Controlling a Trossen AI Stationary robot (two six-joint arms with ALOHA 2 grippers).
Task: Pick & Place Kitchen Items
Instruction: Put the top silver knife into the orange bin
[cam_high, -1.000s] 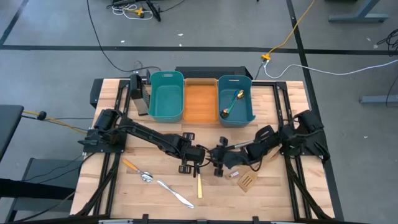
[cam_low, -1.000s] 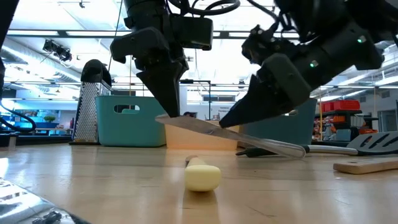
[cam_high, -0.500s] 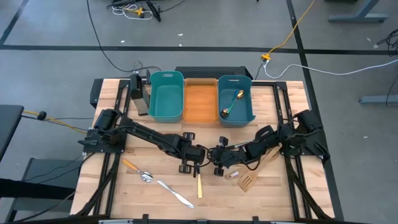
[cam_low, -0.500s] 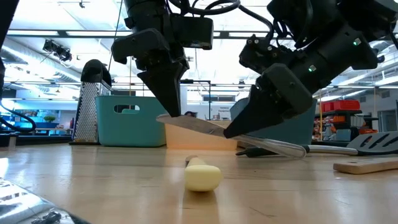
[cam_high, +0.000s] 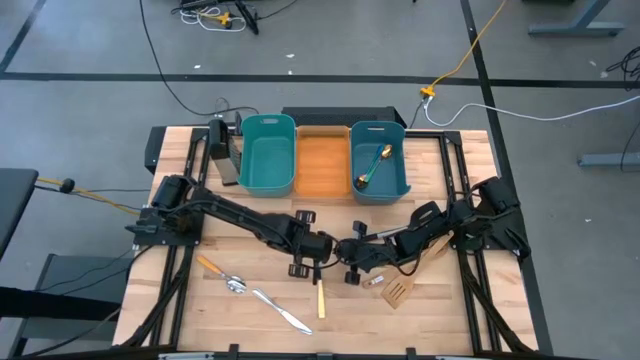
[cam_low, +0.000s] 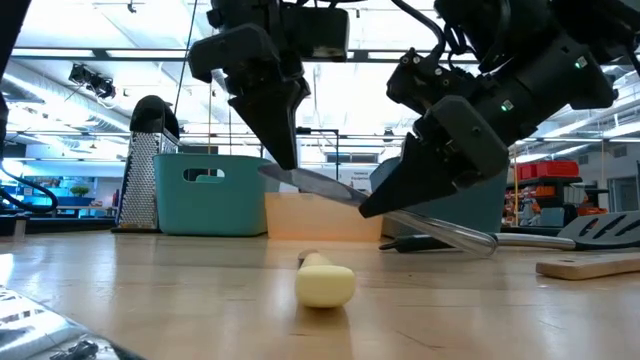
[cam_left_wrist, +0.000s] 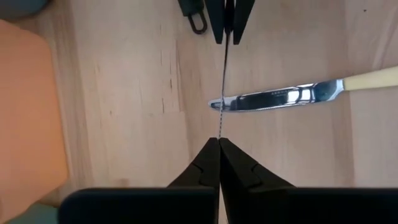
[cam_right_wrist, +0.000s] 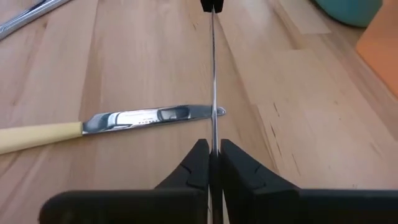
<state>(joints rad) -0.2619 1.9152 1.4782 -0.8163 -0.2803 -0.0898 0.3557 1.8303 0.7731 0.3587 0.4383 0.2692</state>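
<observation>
Two gold-headed utensils lie in the teal bin (cam_high: 379, 160) at one o'clock; near the worktop (cam_high: 440, 310) centre, left gripper (cam_low: 283, 172) and right gripper (cam_low: 375, 206) both clamp a silver knife (cam_low: 400, 210) held aloft; most utensils remain, including the cream-handled knife (cam_high: 320, 298) at six o'clock.

This is a robotics lab or workshop, not a home kitchen. The wooden table (cam_high: 250, 300) stands on a bare grey floor (cam_high: 100, 40) marked with dark tape lines, and loose cables (cam_high: 470, 50) run across the floor beyond the table. Behind the table, the low view shows a wide industrial hall with ceiling light strips (cam_low: 90, 52), open shelving and red crates (cam_low: 545, 170).
</observation>
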